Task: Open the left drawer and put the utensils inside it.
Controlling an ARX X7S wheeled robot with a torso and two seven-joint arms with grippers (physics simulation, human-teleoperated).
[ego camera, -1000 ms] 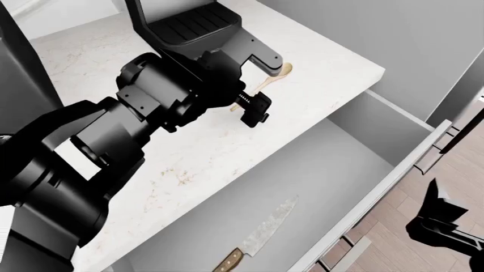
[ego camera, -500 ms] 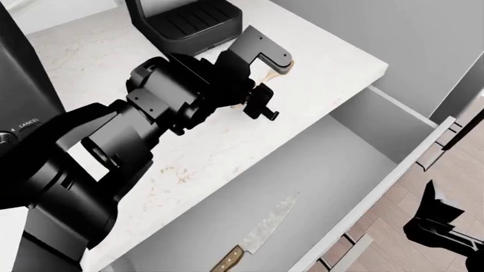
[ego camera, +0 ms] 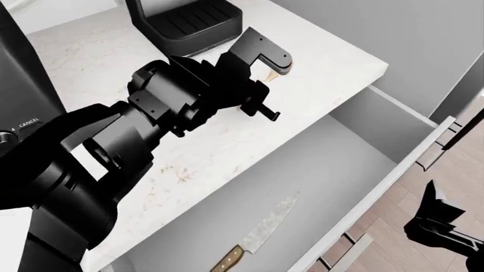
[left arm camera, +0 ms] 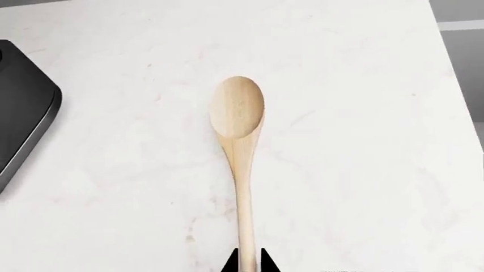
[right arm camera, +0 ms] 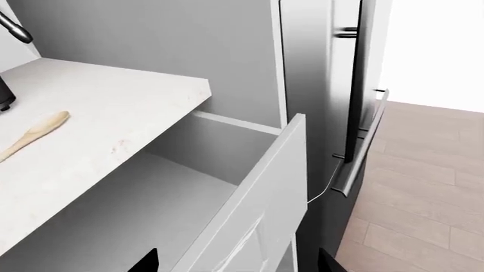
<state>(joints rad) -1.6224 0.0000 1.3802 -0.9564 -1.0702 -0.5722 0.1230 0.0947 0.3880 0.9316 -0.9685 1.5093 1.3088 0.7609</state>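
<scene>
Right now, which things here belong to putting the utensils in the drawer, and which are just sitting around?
Part of the job:
wooden spoon, on the counter
knife, already in the drawer
open left drawer
left gripper

Just lying about:
black appliance
tall steel unit

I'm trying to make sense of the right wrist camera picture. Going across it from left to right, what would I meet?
Pale wooden spoon lying on the white marbled countertop → open white drawer with plain grey inside → tall steel-grey appliance door with a bar handle → light wood-plank floor.
</scene>
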